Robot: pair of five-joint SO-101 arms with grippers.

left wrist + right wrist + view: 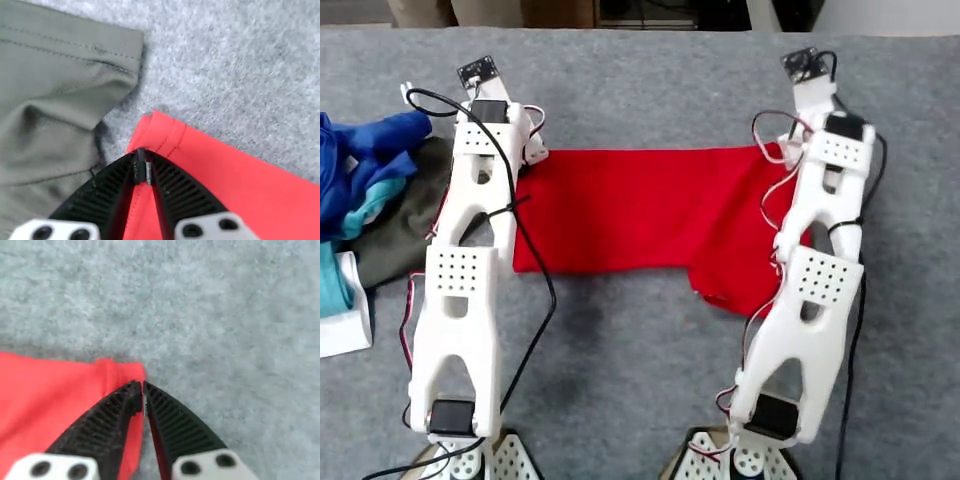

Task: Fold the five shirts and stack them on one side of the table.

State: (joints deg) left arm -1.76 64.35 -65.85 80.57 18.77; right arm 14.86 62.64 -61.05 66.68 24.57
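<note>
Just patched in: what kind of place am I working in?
Probably a robotics lab bench: grey felt table, white left arm and right arm mounted side by side, shirt pile beside the red shirt.

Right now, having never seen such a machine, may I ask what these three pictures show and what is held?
Two white robot arms stand side by side at a grey table. The high picture looks down on both; the other two come from a camera on each wrist, looking along its black fingers. A red shirt lies spread between the arms. The left fingers are shut on one corner of it, the right fingers on another. Beside the left arm lie an olive shirt and crumpled blue shirts.
</note>
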